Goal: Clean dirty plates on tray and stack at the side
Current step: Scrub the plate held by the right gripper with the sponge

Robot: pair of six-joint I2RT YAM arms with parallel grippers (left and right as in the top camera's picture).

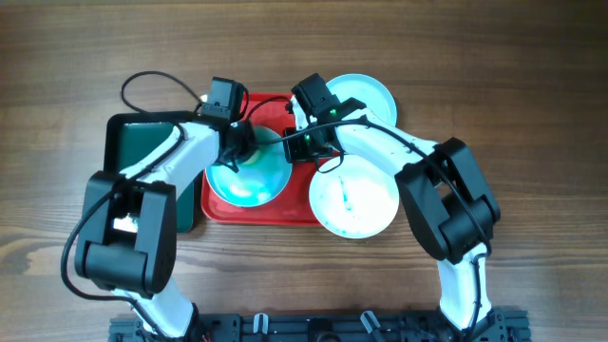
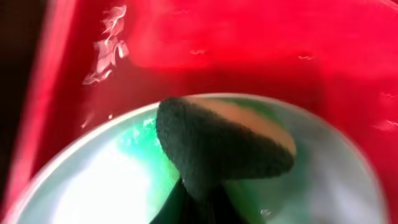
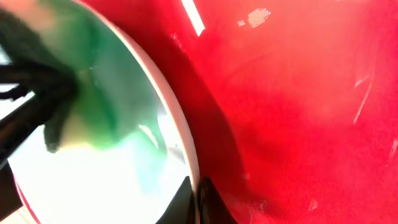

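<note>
A pale plate with a teal-green smear (image 1: 249, 185) lies on the red tray (image 1: 266, 217). My left gripper (image 1: 239, 150) is shut on a dark sponge with a beige face (image 2: 217, 146) and presses it on the far part of this plate (image 2: 93, 186); its jaws (image 2: 199, 205) show at the bottom edge. My right gripper (image 1: 293, 149) is shut on the plate's right rim (image 3: 186, 149), with its fingers (image 3: 198, 196) pinching the rim from both sides. The tray floor shows in the left wrist view (image 2: 249, 43) and in the right wrist view (image 3: 298, 112).
Two more pale plates lie over the right side of the red tray, one near (image 1: 353, 195) and one far (image 1: 370, 93), partly under my right arm. A dark green tray with a black rim (image 1: 152, 157) sits left of the red tray, under my left arm.
</note>
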